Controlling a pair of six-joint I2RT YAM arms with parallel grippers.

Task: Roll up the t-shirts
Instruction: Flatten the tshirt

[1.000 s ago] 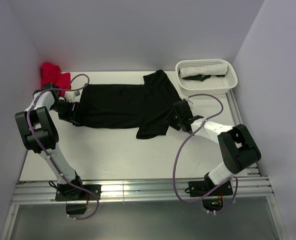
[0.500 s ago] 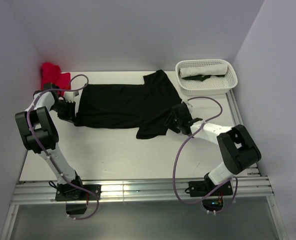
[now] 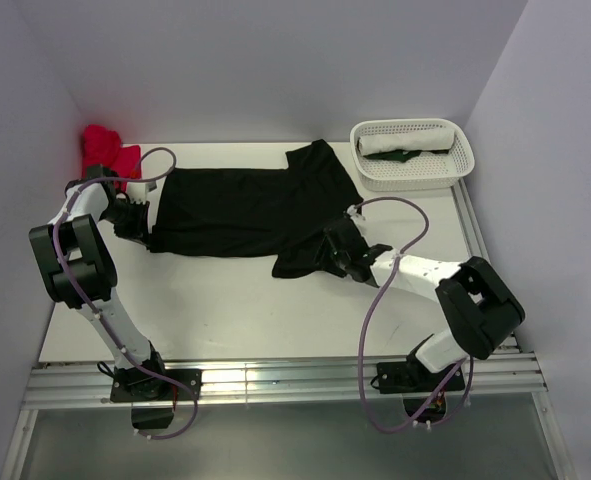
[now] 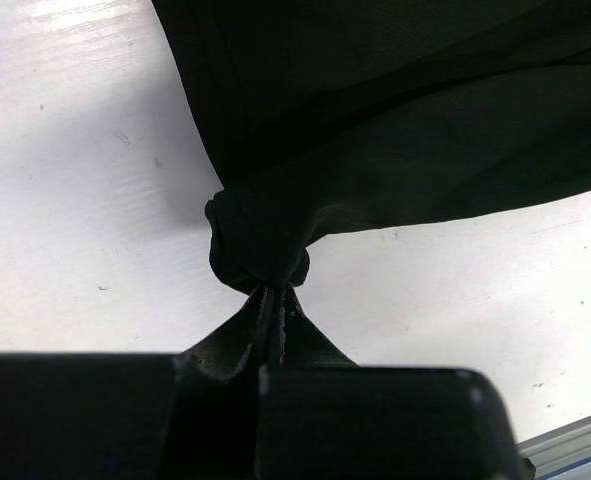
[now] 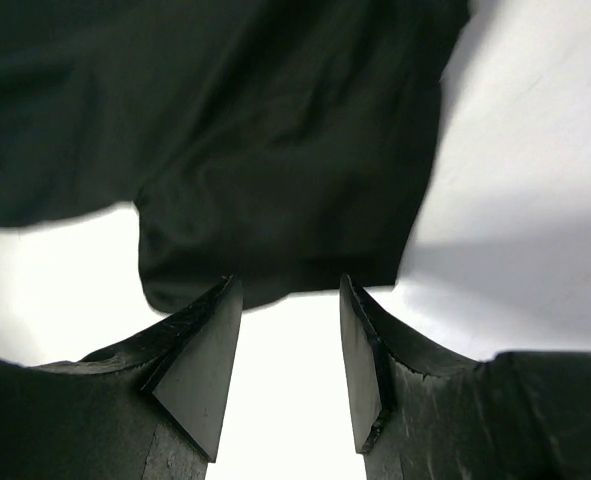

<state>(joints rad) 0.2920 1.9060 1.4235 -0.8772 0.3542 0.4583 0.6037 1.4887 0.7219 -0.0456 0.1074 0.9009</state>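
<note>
- White tabletop (image 3: 225,300) between pale walls carries a solid black short-sleeved fabric t-shirt (image 3: 237,210). It lies spread flat across the centre, hem toward 9 o'clock and sleeves toward 3 o'clock.
- Left gripper (image 4: 275,296) is clamped tight on a bunched corner of the hem at 9 o'clock. Judged purpose: to hold that edge ready for rolling.
- Right gripper (image 5: 288,300) is part-open and holds nothing. Its fingertips are poised at the edge of the near sleeve, at 5 o'clock of the shirt, and appear to be lining up a pinch.
- Crumpled red t-shirt (image 3: 105,150) waits at 10 o'clock.
- White perforated plastic basket (image 3: 455,165) at 1 o'clock holds a rolled white t-shirt (image 3: 405,138) and a dark green t-shirt (image 3: 403,157).
- Against one second earlier, the left jaws were apart and are now closed. The right gripper has shifted from 3 o'clock toward the near sleeve.
</note>
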